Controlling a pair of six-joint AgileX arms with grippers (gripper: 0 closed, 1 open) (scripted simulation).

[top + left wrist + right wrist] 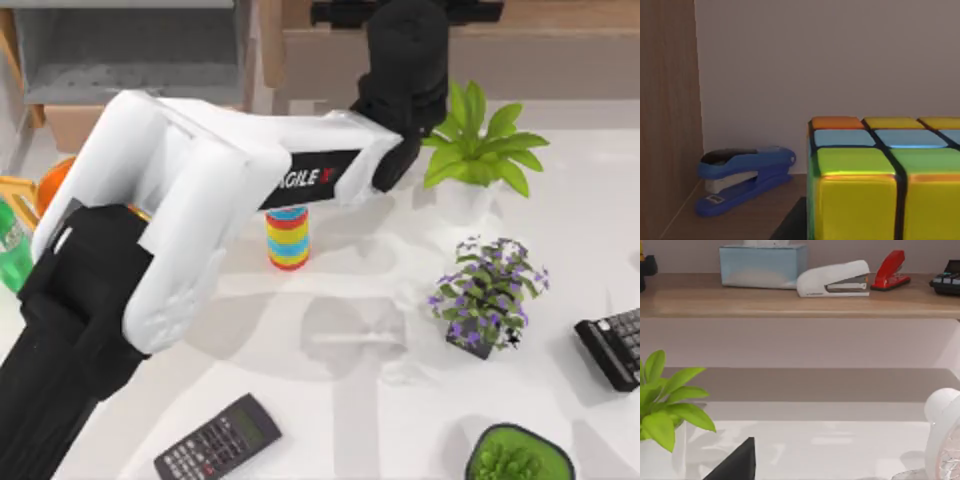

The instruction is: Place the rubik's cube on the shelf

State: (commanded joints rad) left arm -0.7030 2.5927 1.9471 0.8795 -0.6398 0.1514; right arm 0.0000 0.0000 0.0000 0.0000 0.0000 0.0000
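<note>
The rubik's cube [885, 185], with yellow, green, blue and orange tiles split by dark lines, sits very close in the left wrist view. A dark finger [790, 227] of my left gripper lies against its side. Beneath it runs the wooden shelf [740, 215], with a wooden upright [667, 115] at its end. From above, my left arm reaches across the table to the shelf [570, 20] at the back, and my left gripper [405, 40] is over it, hiding the cube. A dark wedge of my parked right gripper [735, 465] shows low in the right wrist view.
A blue stapler [742, 177] lies on the shelf by the upright. A tissue box [762, 265], white stapler [835, 279] and red stapler [890, 270] stand further along. On the table are a ring stack [288, 238], three plants [480, 150] [487, 290], a calculator [218, 440] and a keyboard [612, 345].
</note>
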